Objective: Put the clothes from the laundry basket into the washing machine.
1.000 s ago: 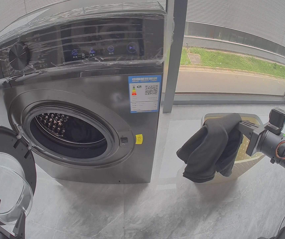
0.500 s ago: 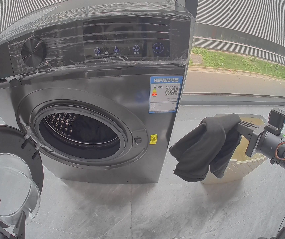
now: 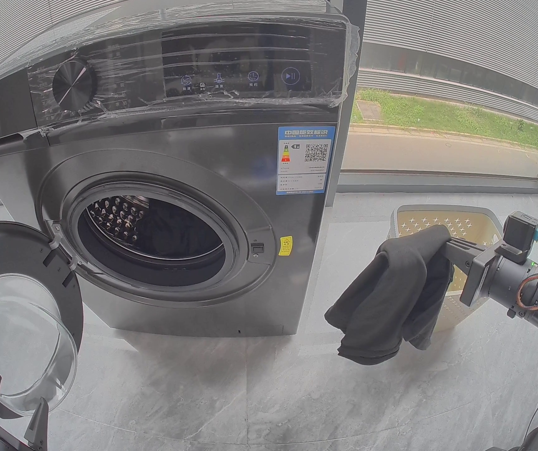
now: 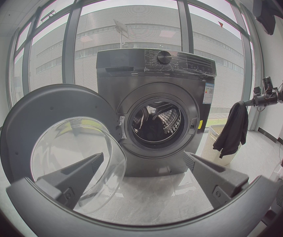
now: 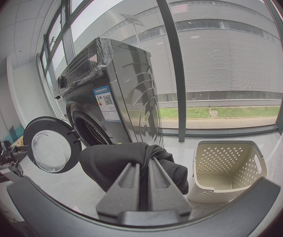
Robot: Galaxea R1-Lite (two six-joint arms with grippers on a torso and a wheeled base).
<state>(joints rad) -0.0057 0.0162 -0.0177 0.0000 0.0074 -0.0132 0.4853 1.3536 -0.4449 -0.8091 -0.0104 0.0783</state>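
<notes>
A dark grey garment (image 3: 391, 295) hangs from my right gripper (image 3: 450, 247), which is shut on its top fold, in the air in front of the cream laundry basket (image 3: 469, 223). In the right wrist view the fingers (image 5: 130, 178) pinch the garment (image 5: 115, 162), and the basket (image 5: 227, 171) looks empty inside. The silver washing machine (image 3: 169, 158) stands to the left with its round door (image 3: 15, 302) swung open; another dark garment lies in the drum (image 3: 156, 233). My left gripper (image 3: 9, 405) is open and low by the door, holding nothing (image 4: 144, 178).
Grey marble floor (image 3: 281, 389) spreads between machine and basket. A large window with a dark post (image 3: 347, 82) rises behind them. Plastic wrap covers the machine's control panel (image 3: 187, 76).
The camera view has shifted, so the machine sits further right and slightly higher in view. My right gripper still holds the garment beside the basket, now slightly lower in view. The left gripper has moved a short way.
</notes>
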